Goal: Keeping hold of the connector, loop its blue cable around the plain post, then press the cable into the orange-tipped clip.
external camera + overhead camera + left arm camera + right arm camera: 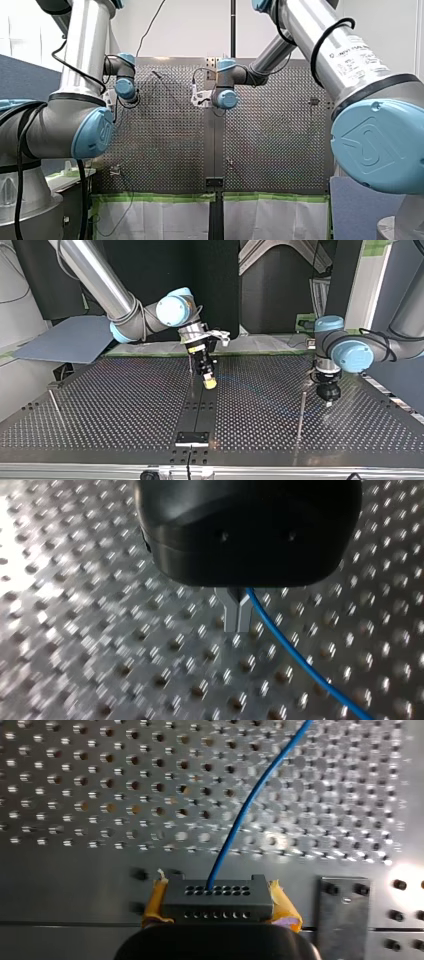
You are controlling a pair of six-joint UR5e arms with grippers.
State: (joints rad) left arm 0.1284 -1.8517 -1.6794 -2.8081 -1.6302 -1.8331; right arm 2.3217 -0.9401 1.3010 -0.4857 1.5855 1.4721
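In the top view, well to the left of the post (pixel 301 415), my right gripper (pixel 210 383) hangs tilted above the perforated table (pixel 100 405). Its wrist view shows its yellow pads (pixel 156 901) clamped on the two ends of the grey connector (pixel 217 898). The blue cable (pixel 240 815) leaves the connector's holed face and runs away over the table. Just to the right of the post, and not touching it, my left gripper (pixel 329 394) points straight down, close over the table. Its metal fingers (pixel 231 617) are pressed together, and the cable comes out at their root and trails off across the holes; whether they pinch it I cannot tell
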